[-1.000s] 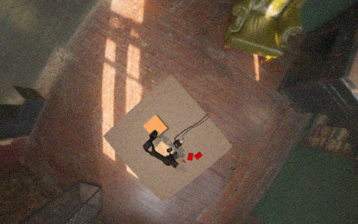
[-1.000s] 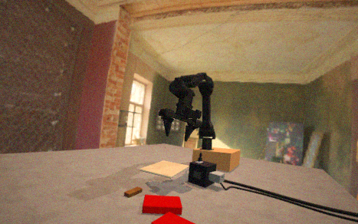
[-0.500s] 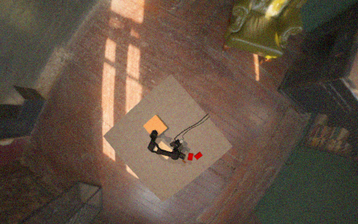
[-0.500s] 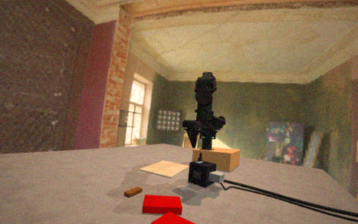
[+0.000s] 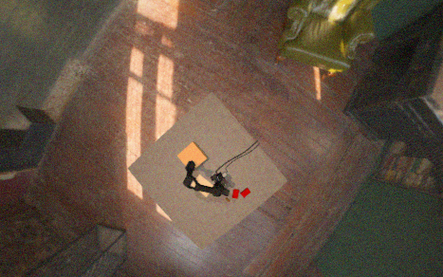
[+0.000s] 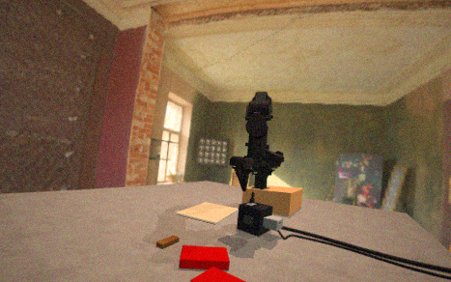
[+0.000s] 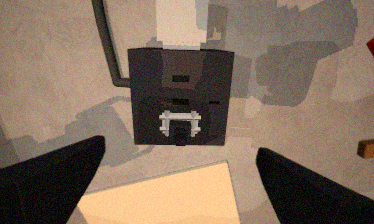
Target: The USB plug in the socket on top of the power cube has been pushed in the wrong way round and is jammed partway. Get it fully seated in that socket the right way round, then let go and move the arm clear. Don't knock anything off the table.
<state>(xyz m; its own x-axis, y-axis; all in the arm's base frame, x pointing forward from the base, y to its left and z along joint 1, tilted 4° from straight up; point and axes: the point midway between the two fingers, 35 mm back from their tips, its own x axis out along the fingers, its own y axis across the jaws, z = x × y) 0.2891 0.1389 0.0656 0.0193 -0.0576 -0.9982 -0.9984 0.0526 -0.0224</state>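
The black power cube (image 7: 180, 80) (image 6: 254, 218) stands on the table. The USB plug (image 7: 180, 125) (image 6: 252, 198), dark with a white bracket-like frame, sticks up out of the socket on the cube's top. My gripper (image 7: 182, 148) (image 6: 248, 180) (image 5: 220, 184) is open and empty. It hangs straight above the cube, with clear air between the fingertips and the plug. In the wrist view the two dark fingers stand wide to either side, below the cube.
A pale grey plug (image 7: 178, 22) (image 6: 272, 222) sits in the cube's side, with black cables (image 6: 361, 248) (image 5: 241, 154) running off. A cream sheet (image 7: 163, 200) (image 6: 208, 211), an orange box (image 6: 274, 199) (image 5: 193, 154), two red blocks (image 6: 204, 257) (image 5: 245, 192) and a small brown block (image 6: 167, 240) (image 7: 373, 147) lie nearby.
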